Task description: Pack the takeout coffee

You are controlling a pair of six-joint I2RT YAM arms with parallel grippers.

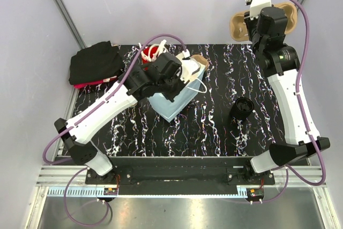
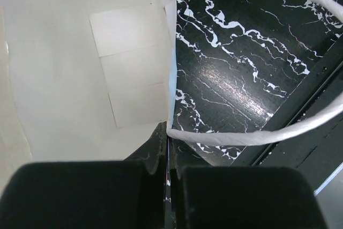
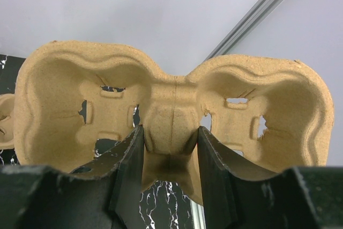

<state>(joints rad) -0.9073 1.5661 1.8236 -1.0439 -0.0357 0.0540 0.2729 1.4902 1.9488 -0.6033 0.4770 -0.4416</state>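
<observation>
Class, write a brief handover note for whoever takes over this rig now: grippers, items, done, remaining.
Left gripper shut on the paper bag rim; bag looks empty.
Right gripper shut on the pulp carrier at its centre ridge, held up at far right; pockets empty.
Coffee cup: probably the black round thing at right, not packed.
Left to do: cup into carrier, likely then into bag.

we see a black marbled table [image 1: 214, 132] with a pale blue bag [image 1: 172, 106] near its middle, its white handles [image 2: 257, 135] loose. a red cup [image 1: 149, 53] of white utensils stands just behind it. a black cloth [image 1: 95, 63] lies at the far left corner, a small black round thing [image 1: 241, 109] sits to the right, and a brown pulp carrier [image 1: 237, 25] is up in the air past the far right corner.
</observation>
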